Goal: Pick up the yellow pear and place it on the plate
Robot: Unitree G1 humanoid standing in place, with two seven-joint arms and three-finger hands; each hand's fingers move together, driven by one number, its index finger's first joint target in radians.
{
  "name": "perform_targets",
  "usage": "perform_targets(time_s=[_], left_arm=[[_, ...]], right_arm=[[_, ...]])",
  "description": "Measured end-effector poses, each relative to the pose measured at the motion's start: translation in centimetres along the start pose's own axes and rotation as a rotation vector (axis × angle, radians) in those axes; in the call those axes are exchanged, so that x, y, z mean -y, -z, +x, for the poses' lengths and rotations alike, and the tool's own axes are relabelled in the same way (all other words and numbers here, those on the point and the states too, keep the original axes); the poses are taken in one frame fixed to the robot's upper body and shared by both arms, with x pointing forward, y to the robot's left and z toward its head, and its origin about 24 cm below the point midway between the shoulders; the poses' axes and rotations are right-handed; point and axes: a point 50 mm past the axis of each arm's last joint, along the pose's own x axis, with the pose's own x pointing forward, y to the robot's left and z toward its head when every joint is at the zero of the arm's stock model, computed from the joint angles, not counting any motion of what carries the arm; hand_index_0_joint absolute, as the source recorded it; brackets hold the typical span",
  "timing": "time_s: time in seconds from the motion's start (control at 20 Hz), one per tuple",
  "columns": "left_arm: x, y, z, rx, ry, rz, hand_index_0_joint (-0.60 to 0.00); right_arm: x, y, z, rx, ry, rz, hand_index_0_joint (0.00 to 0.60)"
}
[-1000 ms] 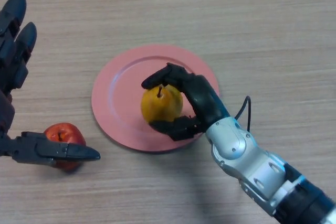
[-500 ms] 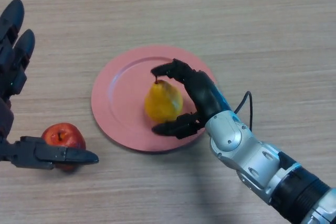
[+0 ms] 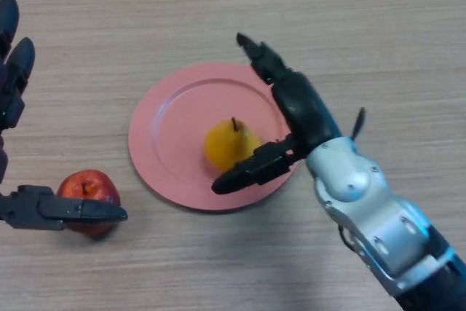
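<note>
Head view: yellow pear (image 3: 230, 146) sits upright on the pink plate (image 3: 164, 118), stem up, a bit toward 4 o'clock of plate centre. Right hand (image 3: 297, 111) is spread wide, not gripping anything: fingers stretch out to 12 o'clock over the plate's far rim, thumb (image 3: 251, 170) lies low across the rim at 5 o'clock, just beside the pear's base. Can't tell if the thumb tip touches the fruit; looks apart.

Left hand (image 3: 16, 100) idle at the 9 o'clock edge of the table (image 3: 378, 27), fingers straight, thumb reaching past a red apple (image 3: 88, 189) that lies off the plate at about 8 o'clock.

Step, as I read it: release / placement done, pear is on target. Remaining: clear the right hand. Next move calls for lifting up and pulling back toward 4–5 o'clock, keeping the thumb off the pear so it doesn't tip or roll. Pear looks stable, but round base, so a light brush could shift it.
</note>
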Motion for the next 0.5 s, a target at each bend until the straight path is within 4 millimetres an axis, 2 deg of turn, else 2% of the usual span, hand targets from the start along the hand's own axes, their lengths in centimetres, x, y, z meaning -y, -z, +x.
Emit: perform_targets(time_s=[0.25, 0.5], left_arm=[[0.6, -0.2, 0.2, -0.002, 0.026, -0.014, 0.000], [1.3, 0.0, 0.2, -0.009, 0.055, -0.019, 0.000]], right_arm=[[3.9, -3.2, -5.2, 0.145, 0.058, 0.096, 0.000], [5.2, -2.8, -9.8, 0.131, 0.078, 0.117, 0.000]])
